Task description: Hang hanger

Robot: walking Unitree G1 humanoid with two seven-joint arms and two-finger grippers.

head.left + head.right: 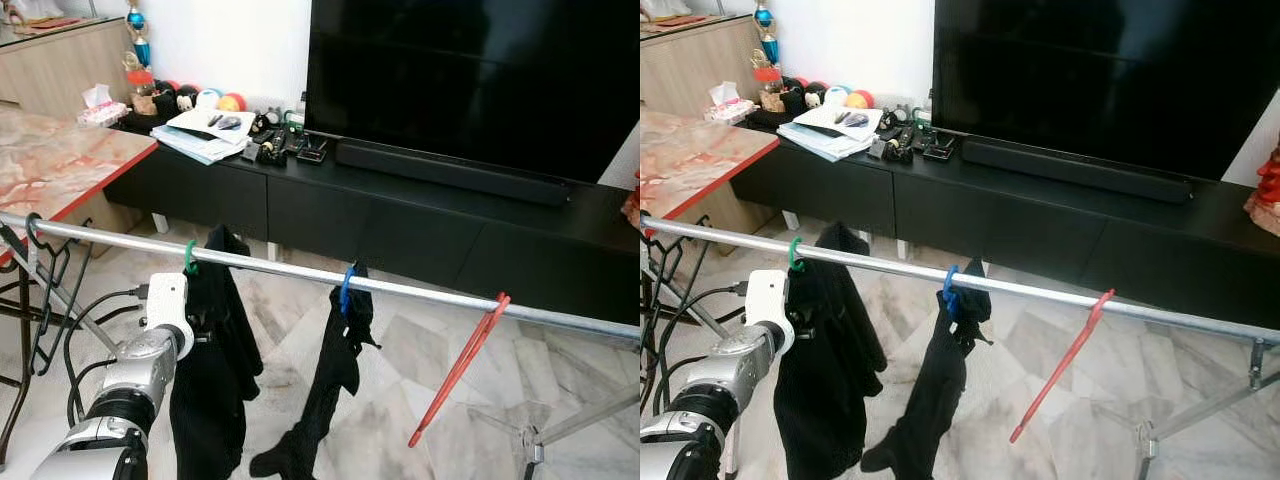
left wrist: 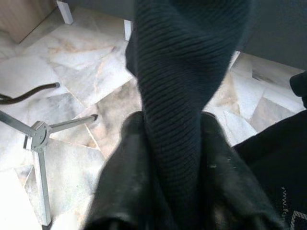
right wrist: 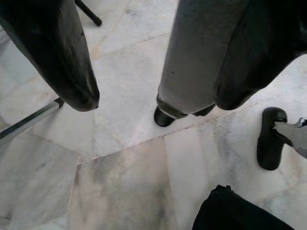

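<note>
1. Left end effector (image 2: 168, 191): its two black fingers (image 2: 124, 182) are closed on a fold of black ribbed cloth. In the eye views the arm reaches up to the black garment (image 1: 215, 340), just under the rail (image 1: 300, 273).
2. Right end effector (image 3: 153, 96): fingers spread apart, nothing between them, pointing down at the marble floor (image 3: 120, 182). Moving.
3. Step in hand, as judged: the green hanger (image 1: 190, 257) is already hooked over the rail, so what remains is a clean release.
4. Recommended method: open the left fingers slowly, check that no cloth drags with them, then back away low and straight. A sideways pull could slide the hook along the rail or tip it off.
5. Green hanger: thin plastic hook, seated over the rail. The garment drapes over it unevenly, bunched high at one shoulder, long below.
6. Further along the rail: a blue hanger (image 1: 346, 288) carrying a narrower black item, well apart from the green one; beyond it a red hanger (image 1: 462, 365), bare and hanging at a tilt.
</note>
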